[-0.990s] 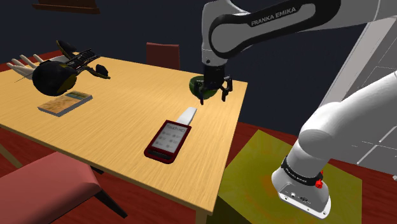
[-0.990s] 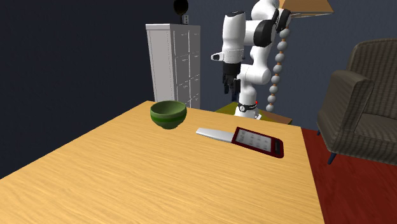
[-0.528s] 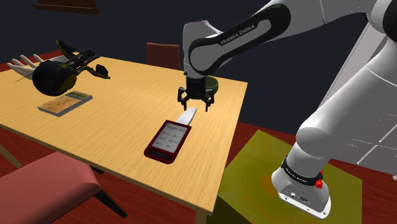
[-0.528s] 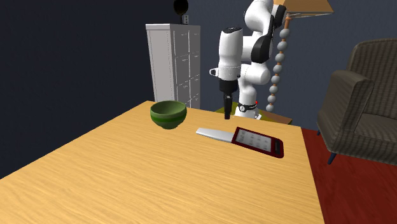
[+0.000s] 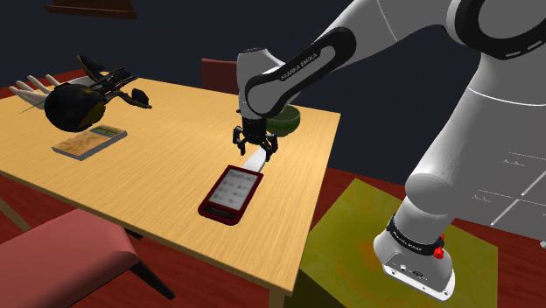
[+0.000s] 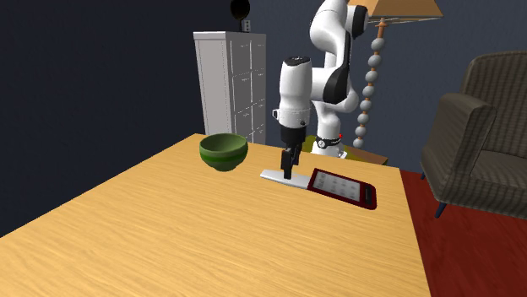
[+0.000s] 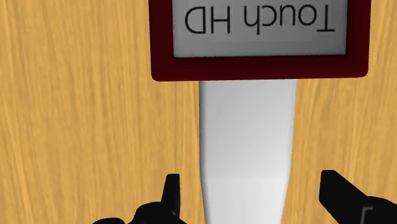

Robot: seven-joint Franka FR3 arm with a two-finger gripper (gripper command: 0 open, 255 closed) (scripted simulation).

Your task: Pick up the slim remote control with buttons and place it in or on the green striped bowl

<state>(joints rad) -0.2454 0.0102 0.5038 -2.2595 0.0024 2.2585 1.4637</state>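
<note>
Black two-finger gripper [image 5: 255, 144] hangs low over the wooden table [image 5: 175, 131], fingers spread wide, one on either side of the slim, plain pale-grey remote control [image 7: 248, 140], neither touching it. Remote lies flat directly beneath, its long axis running between the fingers and across their closing line, far end meeting the red-framed "Touch HD" tablet [image 7: 257, 38]. Green striped bowl [image 6: 224, 152] stands near the remote's other end; a short drop, then closing on the narrow width, looks right.

Dark blue walls [image 6: 93, 84] enclosed a red floor [image 6: 473, 253]; past the wooden table's [image 6: 211, 240] far edge stood a white cabinet [image 6: 230, 80], beaded lamp [image 6: 370, 83] and armchair [image 6: 481, 143].
</note>
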